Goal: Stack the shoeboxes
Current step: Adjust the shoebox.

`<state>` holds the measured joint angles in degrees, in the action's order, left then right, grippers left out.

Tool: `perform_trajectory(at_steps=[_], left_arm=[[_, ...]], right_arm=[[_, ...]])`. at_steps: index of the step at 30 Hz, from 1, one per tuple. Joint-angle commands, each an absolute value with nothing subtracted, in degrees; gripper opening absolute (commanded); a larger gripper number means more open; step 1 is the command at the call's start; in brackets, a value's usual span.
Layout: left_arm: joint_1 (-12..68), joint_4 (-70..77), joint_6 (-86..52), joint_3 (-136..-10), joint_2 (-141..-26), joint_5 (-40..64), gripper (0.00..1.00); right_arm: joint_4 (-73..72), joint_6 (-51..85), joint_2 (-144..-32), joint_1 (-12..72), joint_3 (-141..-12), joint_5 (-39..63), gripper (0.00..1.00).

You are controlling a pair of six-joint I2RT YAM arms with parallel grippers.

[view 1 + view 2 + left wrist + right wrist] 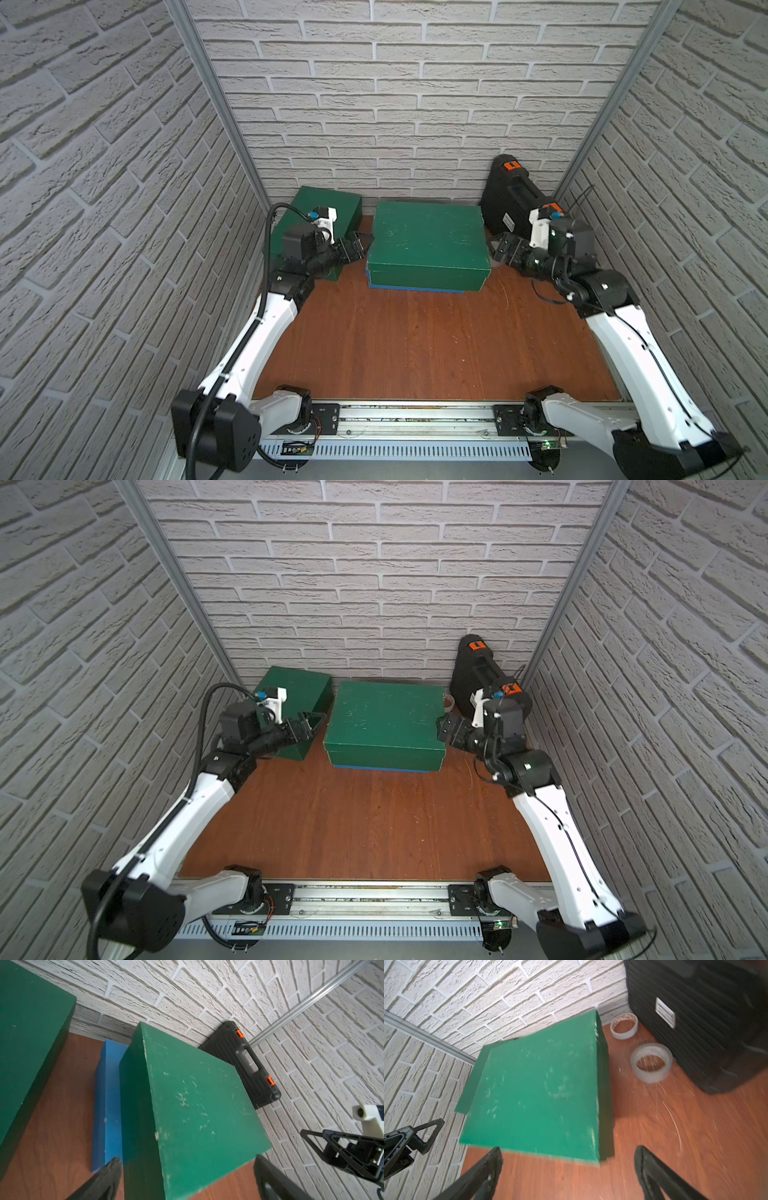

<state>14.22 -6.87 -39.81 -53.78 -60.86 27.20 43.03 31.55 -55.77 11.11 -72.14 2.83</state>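
Left gripper [363, 245] and right gripper [496, 249] are spread empty; the loose green shoebox [328, 199] should be squeezed evenly and squared atop the stacked green shoebox [428, 237].

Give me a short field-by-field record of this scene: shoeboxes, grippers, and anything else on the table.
Stacked: green shoebox on top of blue shoebox, mid-rear of table
Unstacked: second green shoebox, rear left, on the table
Left gripper: open, empty, at the stacked pair's left end
Right gripper: open, empty, at the stacked pair's right end
Other: black case against rear right wall; two tape rolls beside it
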Motion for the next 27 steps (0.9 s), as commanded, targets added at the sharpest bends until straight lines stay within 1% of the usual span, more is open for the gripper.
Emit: perform_trajectory(at_steps=[1, 4, 7, 11, 16, 20, 23, 27], left_arm=[[16.85, -3.08, -37.15, -42.42, -50.53, 24.16, 0.98], [18.73, -2.77, -37.07, -33.39, -40.11, 22.68, 0.98], [19.97, -2.18, -37.74, -26.91, -32.26, 22.20, 0.98], [20.89, -3.33, -39.80, -22.64, -27.46, 20.39, 0.98], [22.87, -5.88, -41.20, -21.91, -28.30, 18.71, 0.98], [25.90, -5.54, -41.92, -21.83, -31.12, 15.07, 0.98], [28.27, -5.41, -41.69, -22.95, -34.04, 12.51, 0.98], [30.06, -4.75, -40.82, -24.72, -37.28, 8.94, 0.98]], right_arm=[[44.68, 31.49, -44.38, 11.36, -64.61, -0.09, 0.99], [47.20, 32.28, -34.15, 11.35, -59.38, -2.91, 0.99], [48.69, 33.41, -26.63, 11.40, -54.42, -2.03, 0.99], [47.16, 34.49, -21.46, 11.38, -47.94, 2.11, 0.99], [46.93, 34.07, -21.18, 11.43, -43.56, 5.65, 0.99], [42.95, 35.39, -21.31, 11.42, -39.15, 9.62, 0.99], [39.39, 36.27, -23.31, 11.43, -36.28, 12.40, 0.99], [36.85, 36.56, -26.37, 11.43, -34.57, 12.84, 0.99]])
